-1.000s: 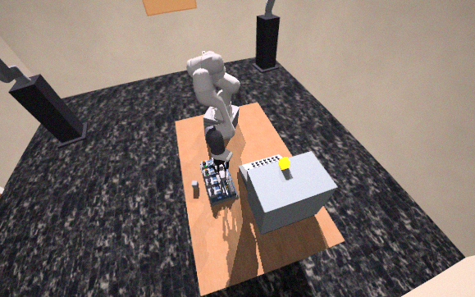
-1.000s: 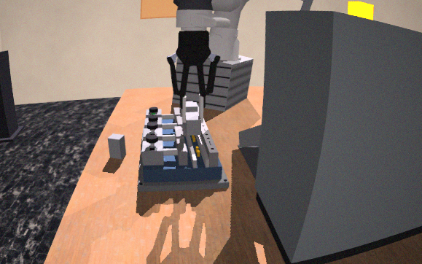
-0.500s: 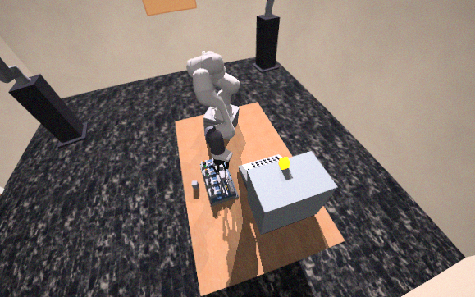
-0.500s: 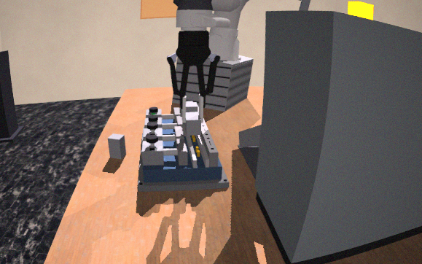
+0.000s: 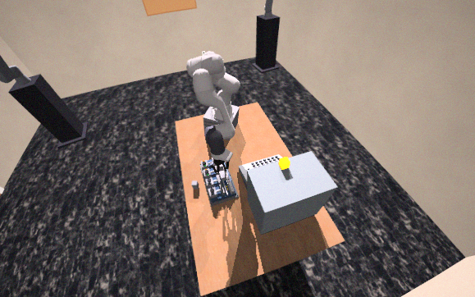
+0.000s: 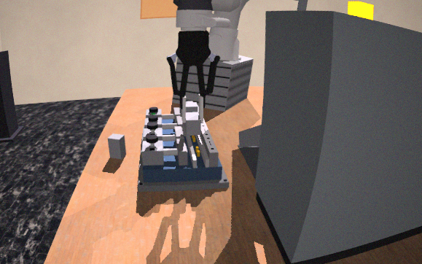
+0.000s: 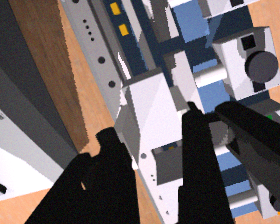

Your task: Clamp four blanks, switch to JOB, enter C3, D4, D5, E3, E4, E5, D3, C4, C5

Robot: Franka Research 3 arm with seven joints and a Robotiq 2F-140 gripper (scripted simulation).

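My gripper [image 5: 221, 166] [image 6: 192, 112] [image 7: 154, 109] is shut on a light grey blank [image 6: 192, 126] [image 7: 147, 100], low over the rails of the vise fixture [image 5: 225, 200] [image 6: 182, 186]. Its fingers hide part of the station there. Another grey blank [image 5: 194, 185] [image 6: 116, 146] stands upright on the table left of the fixture. The near stations show bare rails and yellow pads [image 6: 197, 151] [image 7: 123, 29]. A black valve knob [image 6: 151, 138] [image 7: 262, 66] sits on each visible valve block. A green lens [image 6: 153, 113] [image 7: 270, 118] shows at the far end. The amber lamp [image 5: 284, 163] [image 6: 360, 10] is lit.
The grey cabinet [image 5: 291, 185] [image 6: 297, 109] stands tall right of the fixture. Its key panel [image 5: 245, 167] [image 7: 21, 170] slopes near the fixture; key names are too small to read. The fixture's jaw wall [image 6: 213, 154] [image 7: 101, 75] runs along its right side.
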